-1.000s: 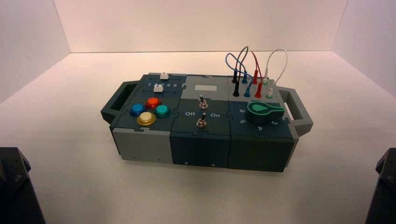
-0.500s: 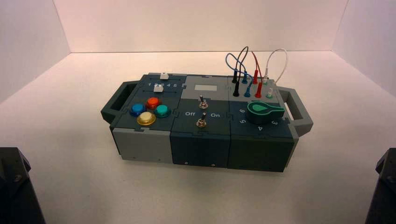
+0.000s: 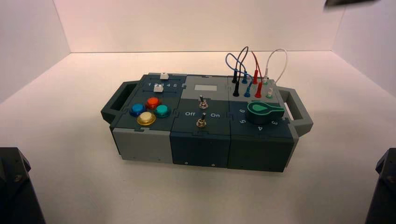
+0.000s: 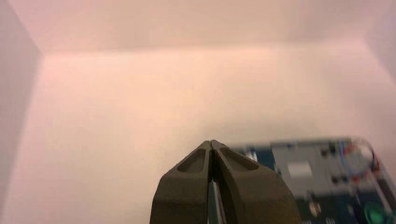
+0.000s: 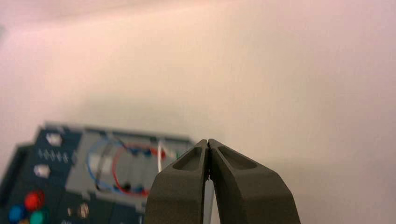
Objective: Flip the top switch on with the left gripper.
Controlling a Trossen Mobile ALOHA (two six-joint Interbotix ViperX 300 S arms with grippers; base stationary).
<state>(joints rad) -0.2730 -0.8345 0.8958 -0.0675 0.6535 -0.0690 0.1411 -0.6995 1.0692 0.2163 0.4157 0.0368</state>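
The top switch (image 3: 202, 101) is seen mid-box, behind the "Off"/"On" lettering, untouched. The left gripper (image 4: 211, 143), fingers pressed together, is held well back, the box (image 4: 327, 182) lying ahead toward its right. The right gripper (image 5: 208, 142) is likewise closed and moving in.

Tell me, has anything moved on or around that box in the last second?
Only one thing: a dark blurred shape has come into the high view's top right corner; what it is cannot be told. The box, its top switch and the wires sit as before, and so do the dark shapes at the bottom corners.
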